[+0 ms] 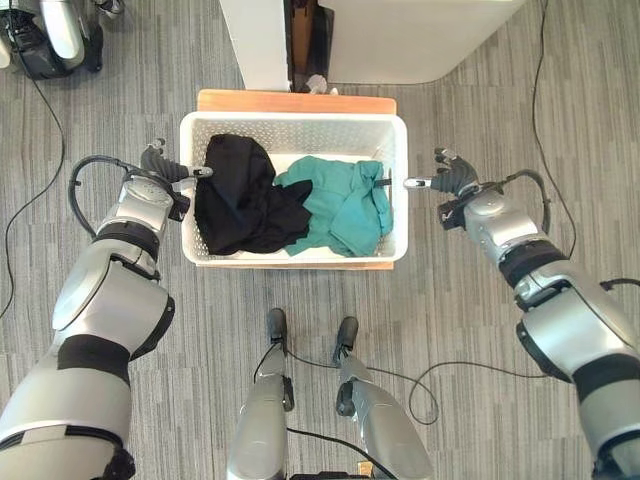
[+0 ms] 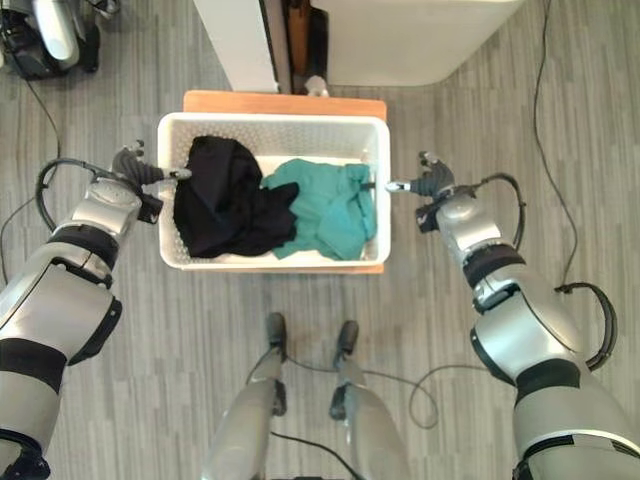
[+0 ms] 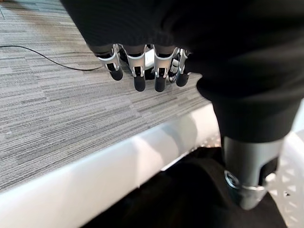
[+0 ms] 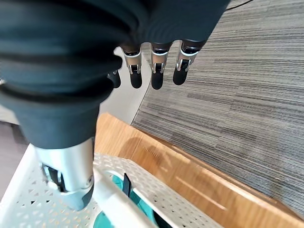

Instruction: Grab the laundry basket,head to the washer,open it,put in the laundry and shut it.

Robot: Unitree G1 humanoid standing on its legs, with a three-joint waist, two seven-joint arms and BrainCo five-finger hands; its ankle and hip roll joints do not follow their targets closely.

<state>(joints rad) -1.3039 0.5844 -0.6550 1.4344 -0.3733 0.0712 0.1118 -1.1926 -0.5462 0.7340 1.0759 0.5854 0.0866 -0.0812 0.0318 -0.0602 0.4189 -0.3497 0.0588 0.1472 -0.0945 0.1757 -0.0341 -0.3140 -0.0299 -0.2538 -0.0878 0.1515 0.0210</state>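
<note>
Now at the grab step: left hand and right hand flank the basket, fingers loosely open, thumbs over its rims; next they must close and lift.

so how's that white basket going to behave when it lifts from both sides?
Probably stiff: the basket looks like rigid perforated plastic. Likely light, since it carries just a black garment and a teal one. The smooth rim may slip, with the left hand and right hand at opposite sides, fingers straight.
</note>
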